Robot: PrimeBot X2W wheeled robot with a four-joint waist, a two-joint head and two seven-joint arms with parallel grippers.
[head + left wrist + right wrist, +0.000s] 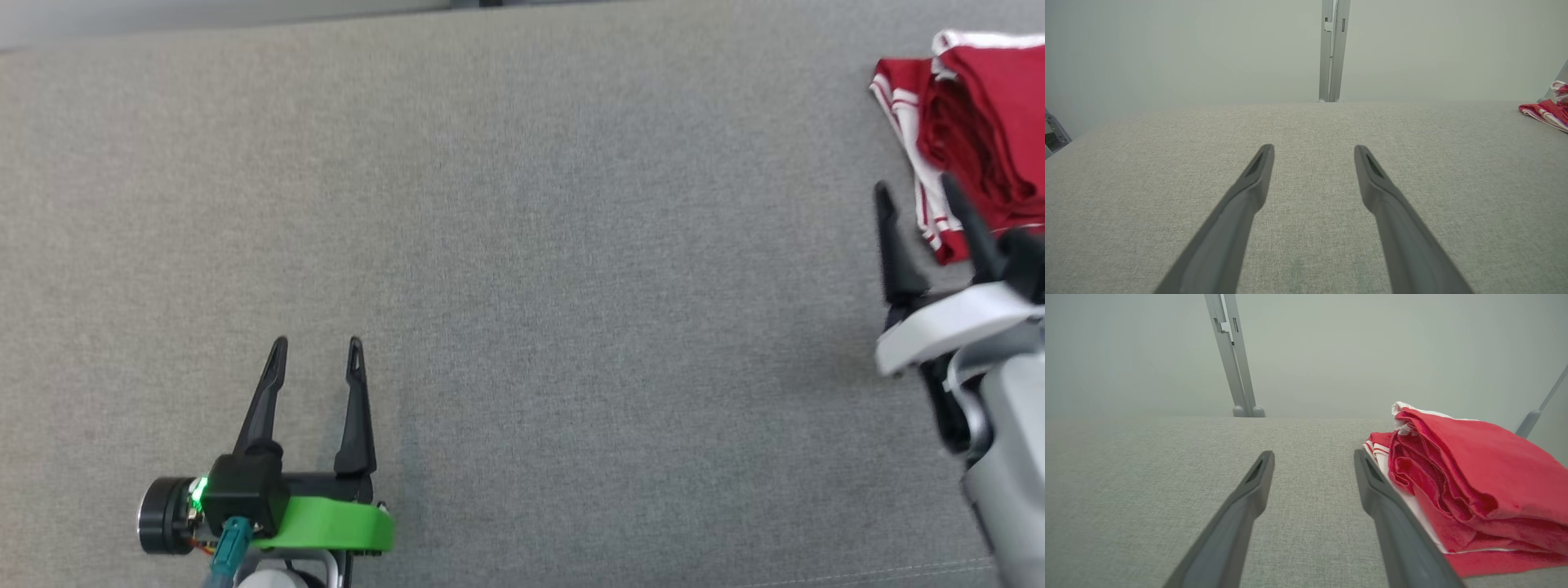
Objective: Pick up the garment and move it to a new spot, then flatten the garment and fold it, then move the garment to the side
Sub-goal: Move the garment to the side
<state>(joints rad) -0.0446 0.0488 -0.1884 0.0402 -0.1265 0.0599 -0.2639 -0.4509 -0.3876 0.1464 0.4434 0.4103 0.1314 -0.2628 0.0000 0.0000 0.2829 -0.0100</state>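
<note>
A red garment (980, 131) with white striped trim lies folded in a thick stack at the far right of the grey fabric table (522, 245). My right gripper (914, 189) stands open just at the garment's near left edge, nothing between its fingers. In the right wrist view the garment (1474, 477) sits right of the open right gripper (1314, 456), partly behind the right finger (1392, 514). My left gripper (317, 346) rests open at the lower left, far from the garment. The left wrist view has the open left gripper (1314, 149) over bare cloth and the garment (1547, 111) at the far right edge.
The table's far edge (245, 37) runs along the top of the head view, with a pale wall behind. A grey metal post (1333, 49) rises behind the table's far edge. A second slanted post (1537, 412) stands behind the garment.
</note>
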